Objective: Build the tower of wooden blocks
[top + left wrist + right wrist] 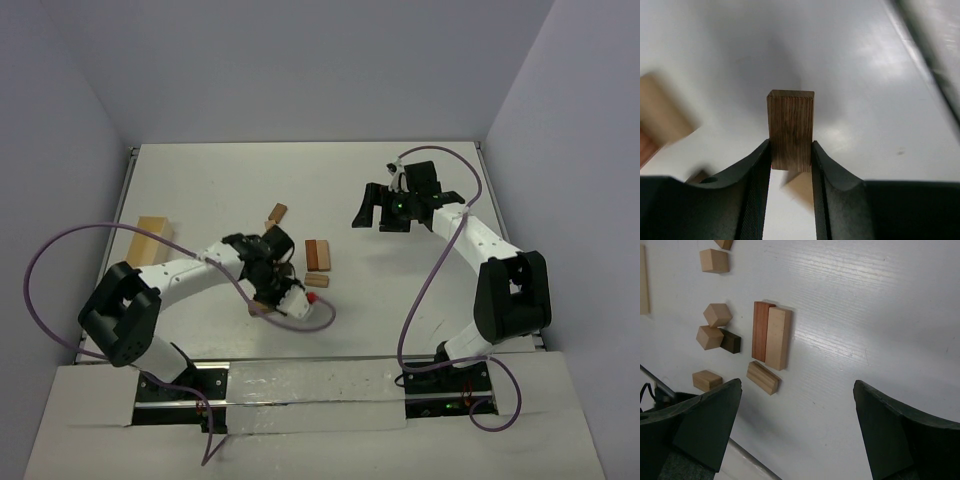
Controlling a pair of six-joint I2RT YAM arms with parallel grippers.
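Grasping a dark brown block (791, 127) between the left fingers (759, 167), pinched by its lower sides, with most of its length jutting past the fingertips over the white worktop (865, 75). Off to the left of those fingers, only blurred tan shapes (662, 112), too soft to name. Holding the right fingers (710, 420) released and spread wide above bare worktop. Ahead of the right fingers and over toward the left one, showing a reddish-brown block (760, 330) and a tan block (778, 337) lying flat, long sides touching, the tan one on the side nearer the gap. Just short of that pair's near end, touching or nearly so, a second tan block (763, 377) set crosswise. Farther left, beyond the left finger's tip, a loose scatter of shorter tan pieces (717, 315) and, touching one of them, a dark piece (731, 341).
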